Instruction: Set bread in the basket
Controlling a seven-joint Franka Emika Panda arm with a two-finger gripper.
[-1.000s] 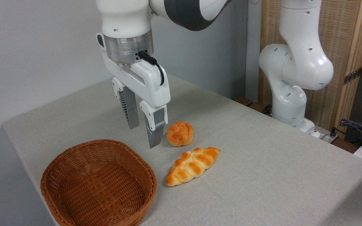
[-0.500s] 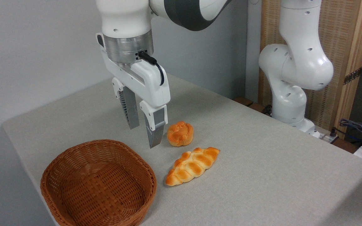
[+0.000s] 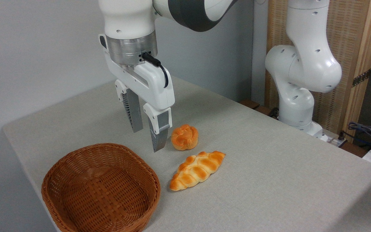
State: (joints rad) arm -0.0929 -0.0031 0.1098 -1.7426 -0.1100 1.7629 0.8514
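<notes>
Bread not yet picked up; basket empty.

Nearest the camera, the basket [image 3: 100, 188] sits at the table's [image 3: 269, 180] front-left edge with nothing in it; just beyond lies the braided loaf [image 3: 197, 169], then the bread [image 3: 184, 137] on the table. The gripper [image 3: 147, 140], fingers apart and empty, hangs just left of it, seemingly above the table. Open table lies right and behind.

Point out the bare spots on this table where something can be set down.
Bare: the wide stretch of table right of the braided loaf, and the far corner behind the gripper. Crowded: between the basket, the round bun and the loaf.
</notes>
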